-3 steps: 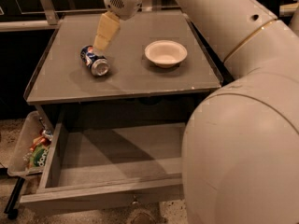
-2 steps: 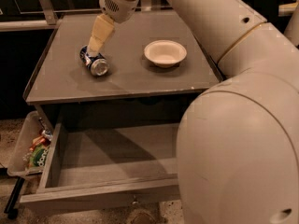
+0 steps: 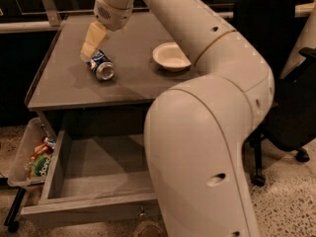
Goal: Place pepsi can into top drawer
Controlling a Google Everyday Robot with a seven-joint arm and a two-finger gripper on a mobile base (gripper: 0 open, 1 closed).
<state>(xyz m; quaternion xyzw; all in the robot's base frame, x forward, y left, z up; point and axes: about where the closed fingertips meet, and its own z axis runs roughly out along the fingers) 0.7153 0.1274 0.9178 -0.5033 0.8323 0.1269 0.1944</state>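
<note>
The pepsi can [image 3: 102, 67] lies on its side on the left part of the grey table top [image 3: 64, 83], its silver end facing me. My gripper [image 3: 91, 47] hangs from the arm just above and behind the can's far end, at or very near it. The top drawer [image 3: 74, 174] is pulled open under the table, its plain grey inside bare, with the small knob [image 3: 142, 212] on its front panel. My arm's large white body covers the drawer's right part.
A white bowl [image 3: 170, 57] stands on the table to the right of the can. A clear plastic bin [image 3: 22, 157] of snack packets sits left of the drawer. A black office chair [image 3: 281, 83] stands at the right.
My gripper has moved left and down, closer to the can's far end. The can lies where it was.
</note>
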